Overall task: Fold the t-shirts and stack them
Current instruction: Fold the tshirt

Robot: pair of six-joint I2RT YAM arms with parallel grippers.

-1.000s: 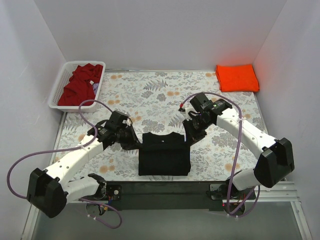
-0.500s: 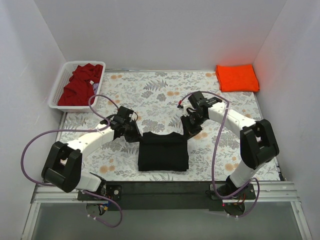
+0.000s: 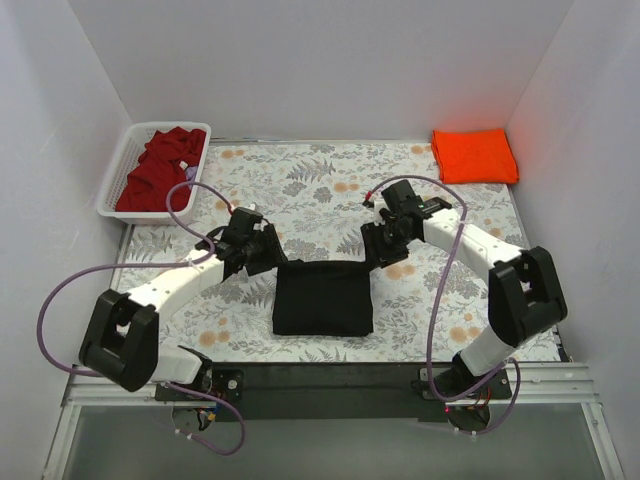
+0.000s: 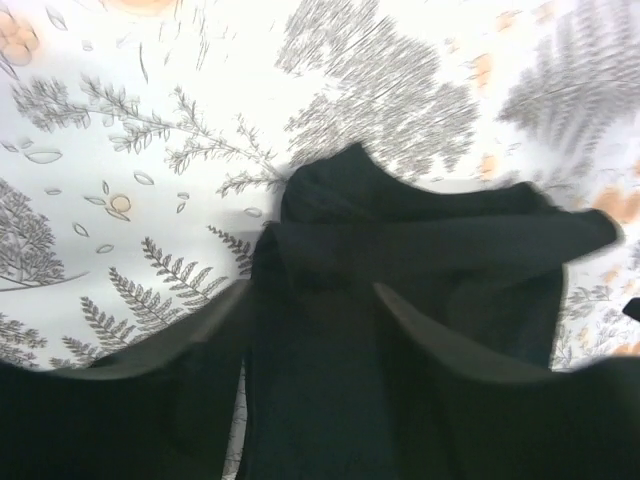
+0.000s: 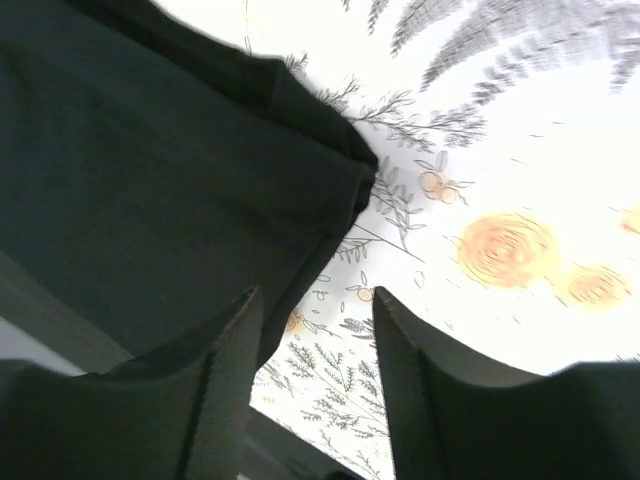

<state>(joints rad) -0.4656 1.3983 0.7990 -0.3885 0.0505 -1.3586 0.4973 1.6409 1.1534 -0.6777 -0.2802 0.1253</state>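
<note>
Black tee (image 3: pixel 322 300) front-centre on table (image 3: pixel 320 185), folded to compact block. No wider at far edge, which runs nearly straight betw the two grippers. Plain matte cloth, no label visible.

L gripper (image 3: pixel 268 256) at tee's far-left corner, R gripper (image 3: pixel 377 248) at far-right corner.

L wrist cam: fingers (image 4: pixel 130 405) apart, gap filled w/ black cloth in bunched, layered folds. Can't tell if pads touch it.

R wrist cam: fingers (image 5: pixel 185 400) apart, mostly floral table in the gap, tee's edge in its left part. Tee corner just past the tips, toward left of view, not clamped.

Orange tee (image 3: pixel 474 155) folded flat at far-right corner of table. Red tee (image 3: pixel 158 168) crumpled in basket (image 3: pixel 110 190) at far-left corner. Both well apart from black tee.
</note>
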